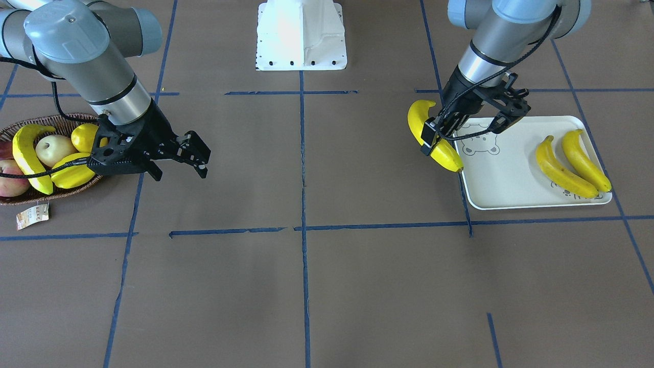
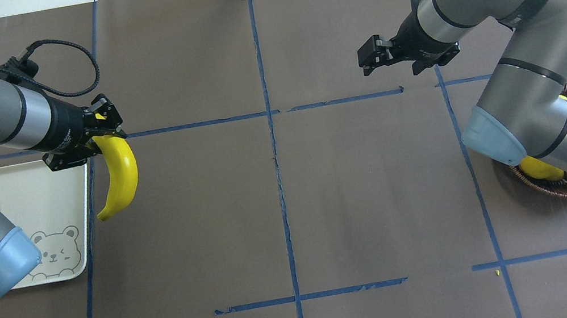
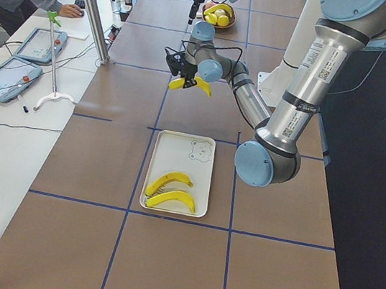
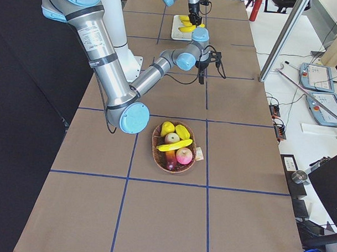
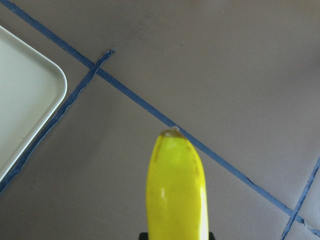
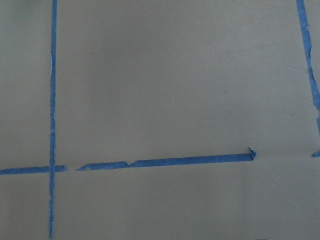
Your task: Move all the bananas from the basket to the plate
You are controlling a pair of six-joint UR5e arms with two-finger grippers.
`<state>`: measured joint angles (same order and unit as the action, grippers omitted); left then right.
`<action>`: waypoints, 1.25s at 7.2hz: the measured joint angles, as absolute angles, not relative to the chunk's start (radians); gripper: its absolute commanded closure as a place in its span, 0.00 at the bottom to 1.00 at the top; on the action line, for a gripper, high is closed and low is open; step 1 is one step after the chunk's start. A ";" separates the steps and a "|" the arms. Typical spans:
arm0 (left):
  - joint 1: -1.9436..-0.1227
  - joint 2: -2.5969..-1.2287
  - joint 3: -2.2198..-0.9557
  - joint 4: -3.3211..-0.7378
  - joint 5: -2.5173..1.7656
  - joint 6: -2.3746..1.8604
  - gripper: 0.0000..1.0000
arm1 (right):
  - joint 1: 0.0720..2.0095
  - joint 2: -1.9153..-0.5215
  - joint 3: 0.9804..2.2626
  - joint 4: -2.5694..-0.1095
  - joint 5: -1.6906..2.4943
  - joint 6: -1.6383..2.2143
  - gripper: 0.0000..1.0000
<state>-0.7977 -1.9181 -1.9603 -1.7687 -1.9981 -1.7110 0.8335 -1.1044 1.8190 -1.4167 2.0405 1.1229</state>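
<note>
My left gripper (image 1: 433, 137) is shut on a yellow banana (image 1: 443, 153) and holds it above the table, just beside the bear corner of the cream plate (image 1: 506, 194). The same banana (image 2: 119, 175) hangs right of the plate (image 2: 47, 192) in the overhead view and shows at the bottom middle of the left wrist view (image 5: 177, 190). Two bananas (image 1: 564, 176) (image 1: 586, 161) lie on the plate's far end. One banana (image 1: 24, 156) lies in the wicker basket (image 1: 51, 197). My right gripper (image 1: 179, 167) is open and empty, over the table beside the basket.
The basket also holds a pale apple (image 1: 53, 149), a red apple (image 1: 10, 181), a lemon (image 1: 84, 135) and another yellow fruit (image 1: 71, 175). A paper tag (image 1: 31, 215) lies by the basket. The robot's white base (image 1: 301, 36) stands at the table's back.
</note>
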 measured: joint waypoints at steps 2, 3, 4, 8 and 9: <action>-0.800 -1.916 -1.960 -1.769 -1.997 -1.710 1.00 | 0.831 -1.104 1.822 -1.419 2.039 1.123 0.01; -0.801 -1.916 -1.961 -1.769 -1.996 -1.710 1.00 | 0.831 -1.104 1.824 -1.419 2.038 1.123 0.01; -0.802 -1.916 -1.961 -1.769 -1.996 -1.710 1.00 | 0.830 -1.105 1.825 -1.419 2.035 1.124 0.01; -0.812 -1.915 -1.961 -1.769 -1.986 -1.710 1.00 | 0.827 -1.106 1.827 -1.419 2.017 1.124 0.01; -0.812 -1.915 -1.962 -1.768 -1.983 -1.710 1.00 | 0.827 -1.106 1.827 -1.419 2.013 1.124 0.01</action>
<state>-0.8123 -1.9149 -1.9618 -1.7683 -1.9829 -1.7104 0.8271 -1.1065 1.8269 -1.4189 2.0134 1.1244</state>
